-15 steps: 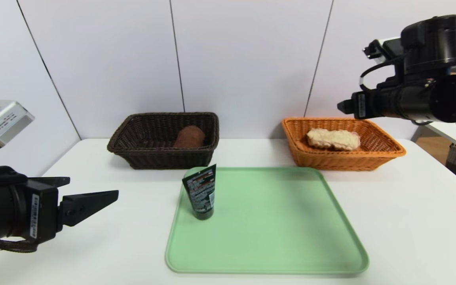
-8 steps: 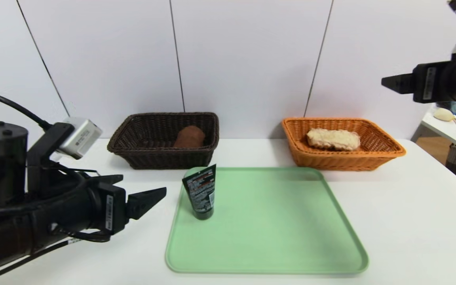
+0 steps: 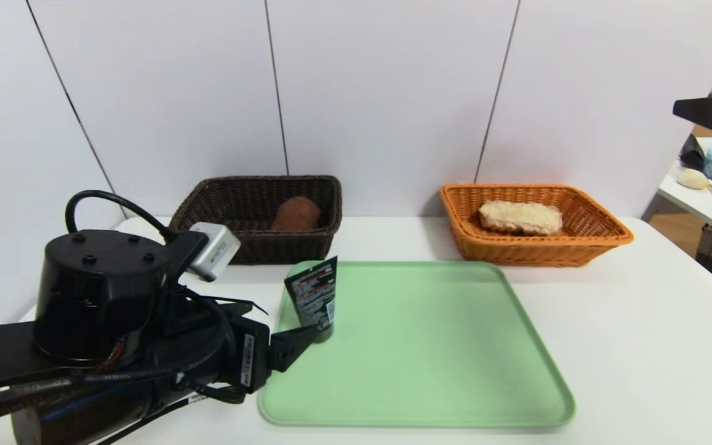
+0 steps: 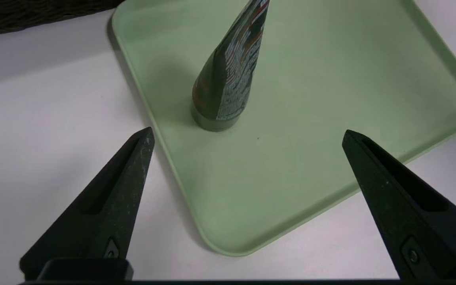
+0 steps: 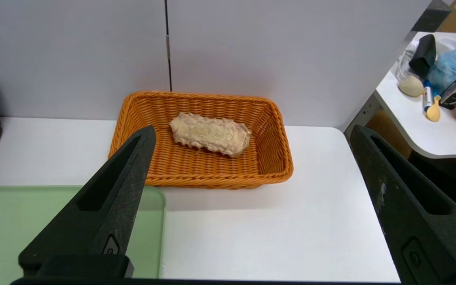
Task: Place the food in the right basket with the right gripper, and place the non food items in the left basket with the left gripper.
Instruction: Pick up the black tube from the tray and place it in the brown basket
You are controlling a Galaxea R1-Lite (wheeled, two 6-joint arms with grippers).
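The left gripper (image 4: 247, 136) was spread wide and grasping nothing, low over the worktop (image 3: 640, 346) at the near left edge of the green tray (image 3: 430, 395). The dark tube (image 3: 314, 305) stood upright on its cap at the tray's far left corner, just beyond the fingertips and apart from them. The brown basket (image 3: 207, 238) held a brown item (image 3: 296, 214). The orange basket (image 3: 597, 244) held a pale bread-like piece (image 3: 520, 217). The right gripper (image 5: 251, 136) hung raised at the right, likewise released and empty.

Two baskets (image 3: 256, 217) (image 3: 535, 225), one tray (image 3: 418, 346), one tube (image 3: 313, 300), one bread (image 3: 520, 217), one brown item (image 3: 296, 213)
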